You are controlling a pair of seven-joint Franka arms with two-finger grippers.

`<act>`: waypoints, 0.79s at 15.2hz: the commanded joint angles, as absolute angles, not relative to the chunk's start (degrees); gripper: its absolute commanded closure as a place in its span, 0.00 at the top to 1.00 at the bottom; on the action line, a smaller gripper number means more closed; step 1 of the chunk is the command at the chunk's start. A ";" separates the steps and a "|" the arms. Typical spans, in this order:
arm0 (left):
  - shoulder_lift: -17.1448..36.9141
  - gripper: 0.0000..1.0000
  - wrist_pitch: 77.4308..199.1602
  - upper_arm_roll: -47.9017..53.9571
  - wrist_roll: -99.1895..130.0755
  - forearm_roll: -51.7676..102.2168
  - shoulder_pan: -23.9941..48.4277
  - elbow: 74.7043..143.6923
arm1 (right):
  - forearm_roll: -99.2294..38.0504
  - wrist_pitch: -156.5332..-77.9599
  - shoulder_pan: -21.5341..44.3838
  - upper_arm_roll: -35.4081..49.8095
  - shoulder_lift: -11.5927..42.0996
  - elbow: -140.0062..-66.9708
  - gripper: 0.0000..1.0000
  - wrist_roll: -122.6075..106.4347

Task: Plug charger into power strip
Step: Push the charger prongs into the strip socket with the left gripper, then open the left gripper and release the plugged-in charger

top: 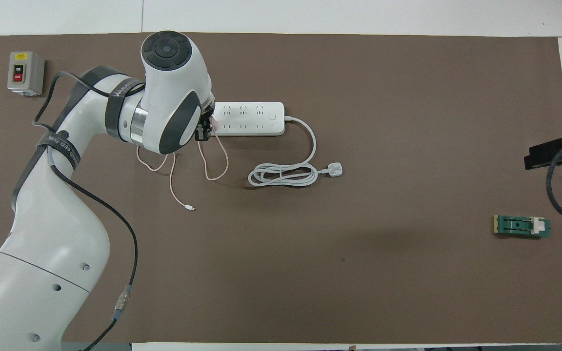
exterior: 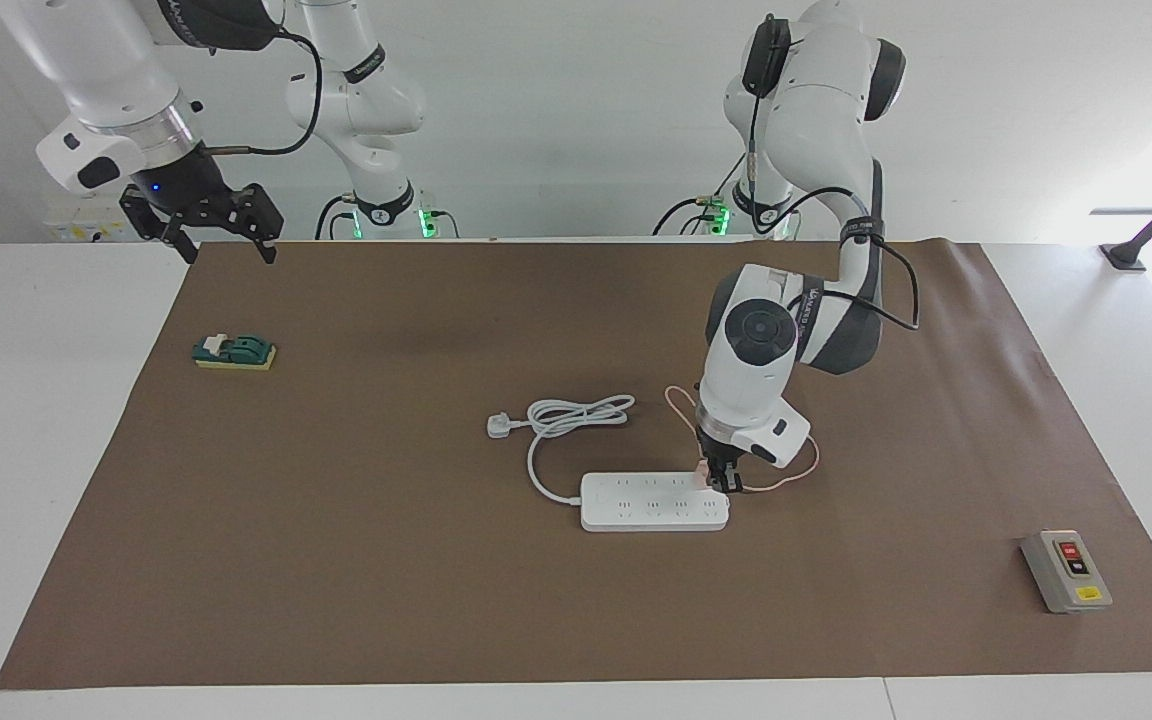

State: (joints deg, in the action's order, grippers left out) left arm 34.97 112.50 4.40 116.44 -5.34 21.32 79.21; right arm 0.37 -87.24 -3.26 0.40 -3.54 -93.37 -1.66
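Item 1: left gripper (exterior: pixel 722 483), black two-finger claw on a white arm. It is standing low over the power strip's end toward the left arm's side, fingers clamped on the charger.

Item 2: charger (exterior: pixel 704 473), small pale-pink cube wall adapter. It is sitting between the claw's fingers, at the strip's top face at the last row of outlets. Whether the prongs are seated cannot be told; the wrist is covering that spot from above.

Item 3: thin pink cable (top: pixel 211 163). It is trailing in loose loops from the claw toward the robots, ending in a small connector (top: pixel 191 208) lying on the mat well apart from the claw.

Item 4: power strip (exterior: pixel 654 502), long white multi-socket bar. It is lying flat directly under the claw; its thick white cord (exterior: pixel 576 414) is coiling away to a white plug (exterior: pixel 499 425), unplugged.

Item 5: right gripper (exterior: pixel 204 224), black claw, fingers apart and empty, waiting high over the table's corner, well apart from the left claw.

Also present: grey switch box (exterior: pixel 1066 570); green block (exterior: pixel 234 352); brown mat (exterior: pixel 336 560).

Progress, judged: pickup and carry are done; insertion is under way or just finishing. Pressing home, if still needed, and releasing are remaining.
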 commanded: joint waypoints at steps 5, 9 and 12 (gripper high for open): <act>35.60 0.00 115.66 3.87 116.19 -6.24 21.62 85.43 | -0.88 -86.57 -4.31 0.88 -4.48 -94.31 1.00 -2.55; 35.86 0.00 116.37 3.87 116.28 -6.42 21.80 85.43 | -0.88 -86.57 -4.31 0.88 -4.48 -94.31 1.00 -2.55; 37.26 0.00 116.63 3.96 117.07 -8.52 21.88 85.26 | -0.88 -86.57 -4.31 0.88 -4.48 -94.31 1.00 -2.55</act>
